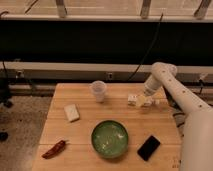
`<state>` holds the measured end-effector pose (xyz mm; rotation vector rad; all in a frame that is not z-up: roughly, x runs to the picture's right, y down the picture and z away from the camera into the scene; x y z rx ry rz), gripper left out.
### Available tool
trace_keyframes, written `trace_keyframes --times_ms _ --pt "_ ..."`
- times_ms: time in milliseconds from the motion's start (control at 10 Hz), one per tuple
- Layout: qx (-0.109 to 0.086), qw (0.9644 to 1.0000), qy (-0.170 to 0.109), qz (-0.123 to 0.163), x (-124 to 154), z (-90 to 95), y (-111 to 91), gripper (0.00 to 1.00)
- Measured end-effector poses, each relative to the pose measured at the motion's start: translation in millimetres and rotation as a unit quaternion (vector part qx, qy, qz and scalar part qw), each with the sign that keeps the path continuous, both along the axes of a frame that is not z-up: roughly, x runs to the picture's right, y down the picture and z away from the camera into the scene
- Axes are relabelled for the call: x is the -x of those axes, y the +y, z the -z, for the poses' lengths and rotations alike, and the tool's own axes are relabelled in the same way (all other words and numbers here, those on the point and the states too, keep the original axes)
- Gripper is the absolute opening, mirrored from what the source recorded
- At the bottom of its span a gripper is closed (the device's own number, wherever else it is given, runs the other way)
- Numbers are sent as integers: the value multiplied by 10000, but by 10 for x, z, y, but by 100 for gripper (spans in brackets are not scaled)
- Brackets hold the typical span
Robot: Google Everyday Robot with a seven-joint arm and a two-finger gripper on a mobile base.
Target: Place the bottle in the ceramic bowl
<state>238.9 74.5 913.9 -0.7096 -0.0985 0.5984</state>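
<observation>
The bottle [134, 99] is small and whitish with a yellowish tint. It lies on the wooden table [85, 125] at the right rear. My gripper [145, 102] is low over the table at the bottle's right end, on or right beside it. The green ceramic bowl [109, 138] with pale speckles sits at the front middle of the table, in front and to the left of the gripper, with nothing in it.
A translucent plastic cup [98, 91] stands at the rear middle. A flat white block [71, 112] lies at the left. A red chili pepper [54, 149] lies at the front left. A black phone [149, 147] lies right of the bowl.
</observation>
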Motion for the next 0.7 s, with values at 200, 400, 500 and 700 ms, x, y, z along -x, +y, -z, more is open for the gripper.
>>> trace_keyframes --times_ms 200,400,500,700 --pt "-37 10000 -4 58 -2 -29 6 80" --pt "-54 9999 -18 148 8 -64 26 71" --pt "-63 9998 -31 184 13 -70 30 61" --pt "-72 9997 -57 237 25 -86 48 38"
